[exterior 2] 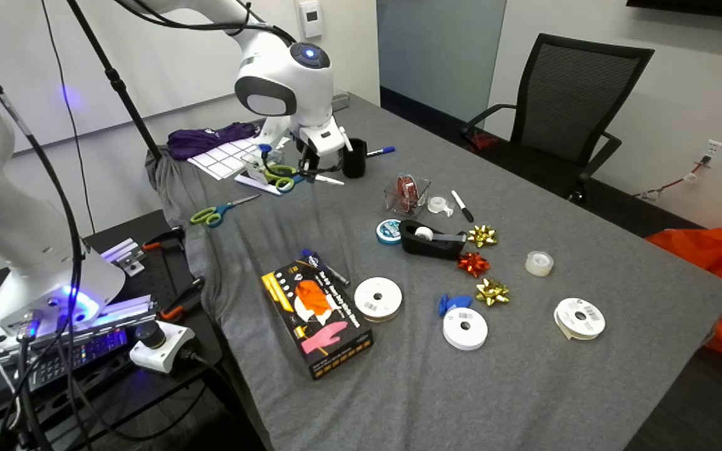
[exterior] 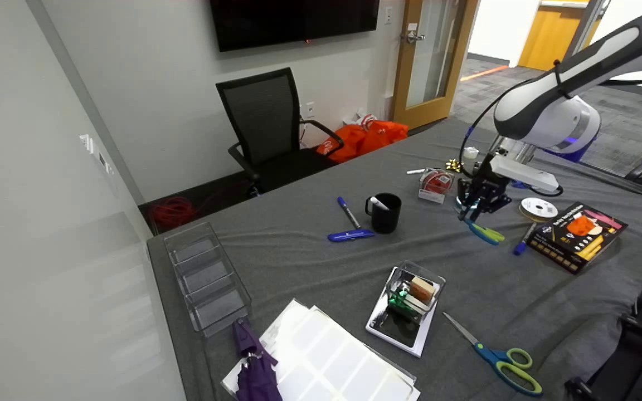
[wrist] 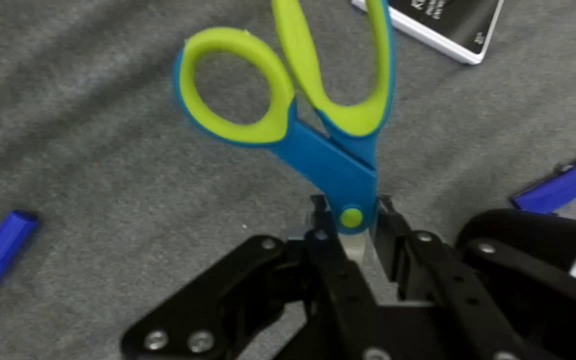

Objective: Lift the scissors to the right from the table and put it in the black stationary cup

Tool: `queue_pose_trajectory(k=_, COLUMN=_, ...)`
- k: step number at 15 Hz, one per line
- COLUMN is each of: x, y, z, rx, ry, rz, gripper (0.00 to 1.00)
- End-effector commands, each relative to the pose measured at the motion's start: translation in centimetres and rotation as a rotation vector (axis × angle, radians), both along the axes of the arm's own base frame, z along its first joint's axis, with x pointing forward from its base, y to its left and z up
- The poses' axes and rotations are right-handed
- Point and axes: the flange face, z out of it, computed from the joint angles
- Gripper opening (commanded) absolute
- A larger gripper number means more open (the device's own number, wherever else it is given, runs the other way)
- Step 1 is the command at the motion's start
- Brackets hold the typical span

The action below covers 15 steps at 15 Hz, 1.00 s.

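Observation:
The scissors have light-green handle loops and a blue body (wrist: 325,157); they also show in both exterior views (exterior: 487,233) (exterior 2: 282,178). My gripper (wrist: 350,212) is closed around them at the pivot, loops pointing away from the palm. A short piece of blade shows between the fingers; the rest is hidden in the wrist view. In an exterior view the gripper (exterior: 470,213) holds them above the table. The black cup (exterior: 386,217) stands upright with a white marker in it. It also shows in an exterior view beside the gripper (exterior 2: 355,161) and at the wrist view's right (wrist: 528,237).
Larger teal-and-green scissors (exterior: 502,362) lie on the table. A blue knife (exterior: 350,235) and a blue-capped marker (exterior: 349,211) lie by the cup. A clear box of small items (exterior: 416,289), a black box (exterior: 580,234) and a tape box (exterior: 436,184) also stand around.

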Motion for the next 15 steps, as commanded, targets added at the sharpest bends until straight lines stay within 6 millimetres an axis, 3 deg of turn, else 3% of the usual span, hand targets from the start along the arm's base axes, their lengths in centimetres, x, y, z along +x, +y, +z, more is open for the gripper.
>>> queue_pose_trajectory(k=1, x=0.1, y=2.4, z=2.5, rx=0.084, ry=-0.035, rz=-0.075, gripper=0.06)
queue_pose_trajectory(k=5, x=0.7, y=4.4, z=3.8, rx=0.132, ry=-0.032, rz=-0.158, gripper=0.06)
queue_pose_trajectory(k=9, x=2.6, y=6.0, z=4.9, rx=0.190, ry=0.032, rz=-0.282, gripper=0.06)
queue_pose_trajectory(k=15, x=7.2, y=5.5, z=7.5, rx=0.323, ry=0.063, rz=-0.339, gripper=0.06)
